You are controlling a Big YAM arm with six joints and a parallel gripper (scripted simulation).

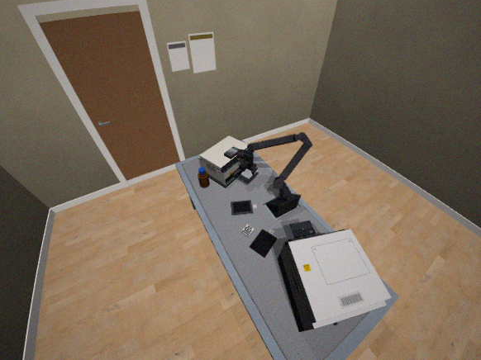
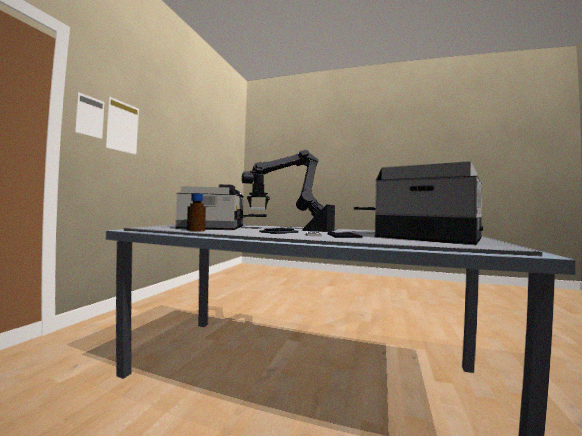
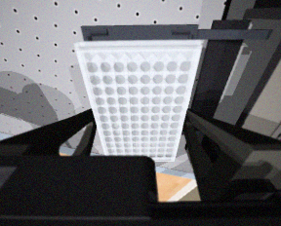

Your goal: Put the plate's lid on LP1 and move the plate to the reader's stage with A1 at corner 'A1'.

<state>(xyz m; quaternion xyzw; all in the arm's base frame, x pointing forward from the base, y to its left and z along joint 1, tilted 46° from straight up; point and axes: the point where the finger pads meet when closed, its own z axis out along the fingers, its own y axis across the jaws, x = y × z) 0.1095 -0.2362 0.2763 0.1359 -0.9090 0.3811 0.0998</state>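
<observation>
The white 96-well plate (image 1: pixel 248 174) (image 3: pixel 134 97) is between the fingers of my gripper (image 2: pixel 258 206), which is shut on its long sides. In the exterior view it hangs level, a little above the dispenser's stage (image 2: pixel 256 215) (image 3: pixel 141 32). I cannot tell whether the clear lid is on it. Well A1 cannot be read. The dispenser (image 1: pixel 225 157) (image 2: pixel 210 211) stands beside the gripper. The reader (image 1: pixel 330 260) (image 2: pixel 425 200) is at the other end, with its stage (image 1: pixel 302 228) (image 2: pixel 364 208) sticking out. The names LP1 and N1 are too small to read.
The capped bottle (image 1: pixel 202 179) (image 2: pixel 196 215) stands upright beside the dispenser. A dark framed rectangle (image 1: pixel 241 207) and a dark pad (image 1: pixel 263 243) lie mid-bench, near a small patterned card (image 1: pixel 247 229). The arm's base (image 1: pixel 283 206) is at the bench's far side.
</observation>
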